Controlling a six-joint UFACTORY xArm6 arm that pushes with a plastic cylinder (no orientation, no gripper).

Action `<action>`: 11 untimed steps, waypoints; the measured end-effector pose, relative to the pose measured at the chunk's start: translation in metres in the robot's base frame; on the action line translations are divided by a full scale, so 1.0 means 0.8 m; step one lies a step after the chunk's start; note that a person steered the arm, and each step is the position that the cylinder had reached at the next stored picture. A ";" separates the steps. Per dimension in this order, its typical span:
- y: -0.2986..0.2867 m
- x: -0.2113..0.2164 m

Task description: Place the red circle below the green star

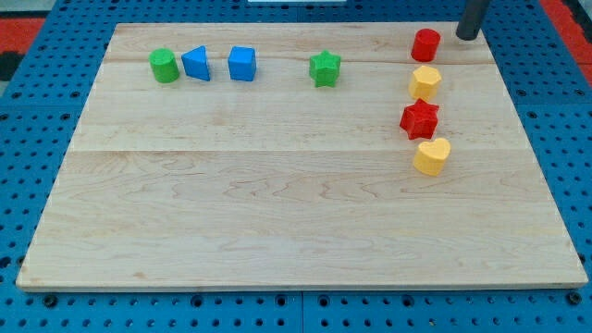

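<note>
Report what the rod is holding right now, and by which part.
Nothing is held. My tip stands apart from the red circle, just to the view's right of it, touching no block.

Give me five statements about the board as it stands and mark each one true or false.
1. The red circle lies at the view's right of the green star. True.
2. My tip touches the green star. False: it sits just right of the red circle, near the board's top edge.
3. Two blue blocks lie between the green circle and the green star. True.
4. The red star lies above the red circle. False: it lies below it.
5. The yellow heart is the lowest block in the right-hand column. True.
</note>
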State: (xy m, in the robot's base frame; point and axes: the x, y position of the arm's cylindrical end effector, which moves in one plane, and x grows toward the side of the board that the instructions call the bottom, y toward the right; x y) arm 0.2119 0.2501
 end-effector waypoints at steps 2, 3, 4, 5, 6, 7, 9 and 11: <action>-0.102 -0.007; -0.101 -0.006; -0.096 0.003; -0.036 -0.019; -0.028 0.000; -0.063 0.054; -0.151 0.085; -0.278 0.164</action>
